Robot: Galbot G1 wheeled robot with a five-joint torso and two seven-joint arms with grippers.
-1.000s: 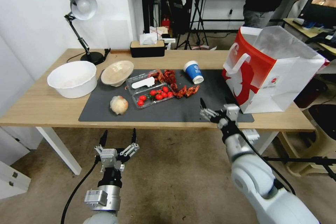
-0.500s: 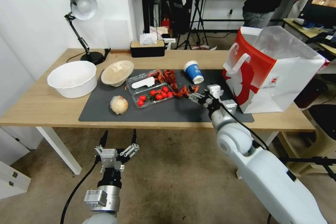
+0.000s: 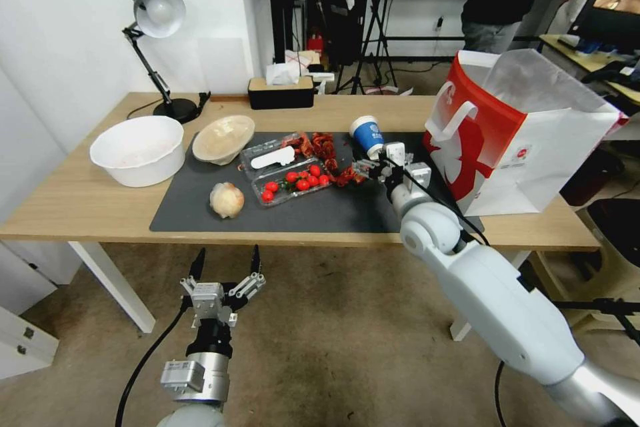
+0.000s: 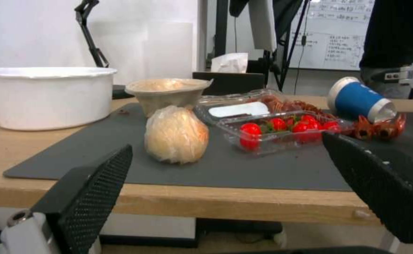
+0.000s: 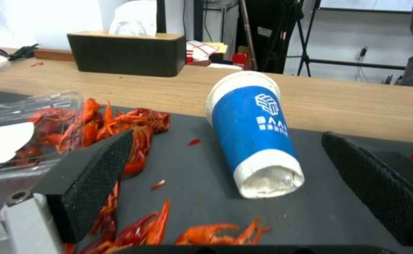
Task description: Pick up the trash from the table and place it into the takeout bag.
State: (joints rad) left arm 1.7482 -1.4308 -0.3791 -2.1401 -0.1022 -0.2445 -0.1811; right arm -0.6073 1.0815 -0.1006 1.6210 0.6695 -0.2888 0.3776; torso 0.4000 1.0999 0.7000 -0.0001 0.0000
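Note:
The blue-and-white paper cup lies on its side on the table's dark mat. My right gripper hovers open just in front of it, its fingers spread to either side of the cup's base without touching. A pale wrinkly ball and a beige shallow bowl sit on the mat's left part. The red-and-white takeout bag stands open at the table's right end. Below the table's front edge, my left gripper hangs open and empty.
A clear tray of cherry tomatoes and red crayfish shells lie left of the cup, close to my right fingers. A large white bowl, a desk lamp and a tissue box stand farther back and left.
My right arm has reached forward and left over the mat, from the table's front edge up to the paper cup. The left arm has not moved.

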